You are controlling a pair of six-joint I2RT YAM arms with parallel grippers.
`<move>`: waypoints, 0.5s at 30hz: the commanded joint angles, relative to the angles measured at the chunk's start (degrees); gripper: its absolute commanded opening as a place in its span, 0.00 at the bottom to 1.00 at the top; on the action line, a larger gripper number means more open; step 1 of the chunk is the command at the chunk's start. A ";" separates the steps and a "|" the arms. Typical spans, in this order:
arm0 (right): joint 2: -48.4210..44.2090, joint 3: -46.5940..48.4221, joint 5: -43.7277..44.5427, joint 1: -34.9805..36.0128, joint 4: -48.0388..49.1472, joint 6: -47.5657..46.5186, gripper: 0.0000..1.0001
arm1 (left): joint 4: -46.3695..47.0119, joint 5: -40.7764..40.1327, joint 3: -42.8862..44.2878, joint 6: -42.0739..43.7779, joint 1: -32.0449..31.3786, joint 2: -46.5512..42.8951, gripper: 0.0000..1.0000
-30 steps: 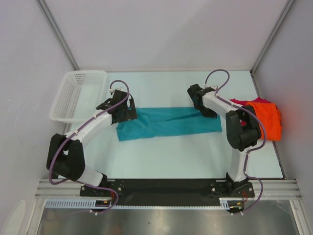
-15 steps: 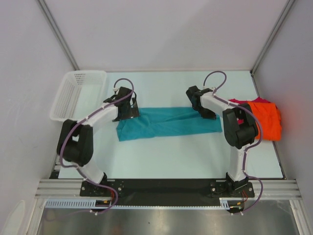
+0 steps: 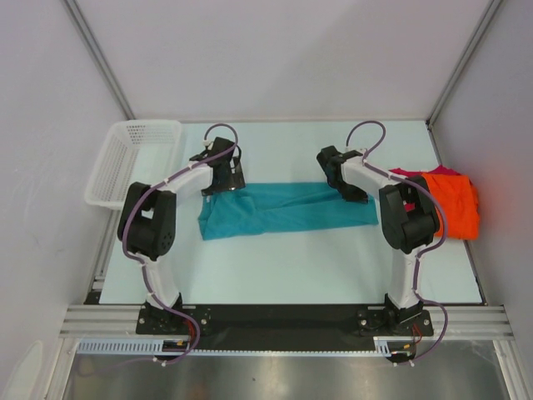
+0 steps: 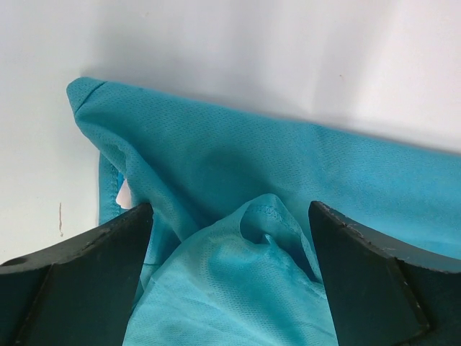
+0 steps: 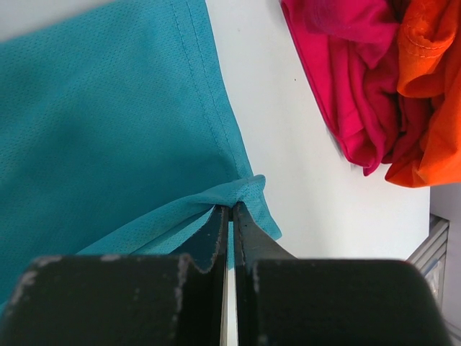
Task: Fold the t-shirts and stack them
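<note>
Across the table point(image 3: 291, 267) we see the teal-blue t-shirt point(image 3: 287, 210) lying as a long band. At its left end our left gripper point(image 4: 230, 210) stands spread wide over bunched cloth; at its right end our right gripper point(image 5: 230, 209) is pinched tight on the hem. Right of it, the orange t-shirt point(image 3: 456, 204) lies heaped against the magenta t-shirt point(image 3: 406, 173).

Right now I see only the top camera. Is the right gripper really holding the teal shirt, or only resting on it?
Observer: Holding. In its wrist view the right gripper is shut on a fold at the hem of the teal shirt.
Operator: And the left one?
Observer: The left gripper is open; its fingers stand either side of a raised bunch of teal cloth.
Operator: My view hides its right end. Does another shirt touch it?
Observer: No; bare table separates it from the magenta shirt.
</note>
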 commanded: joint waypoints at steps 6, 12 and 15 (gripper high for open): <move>0.26 -0.27 1.10 0.33 1.38 -0.20 0.00 | 0.76 0.29 -0.86 -0.08 0.28 -2.44 0.94; 0.44 -0.63 1.02 0.59 1.55 -0.11 0.00 | 0.32 -0.06 -2.44 -0.69 0.02 -5.35 0.95; 0.44 -0.89 1.10 0.86 1.64 -0.02 0.00 | 0.15 -0.24 -2.62 -1.04 -0.25 -6.31 0.95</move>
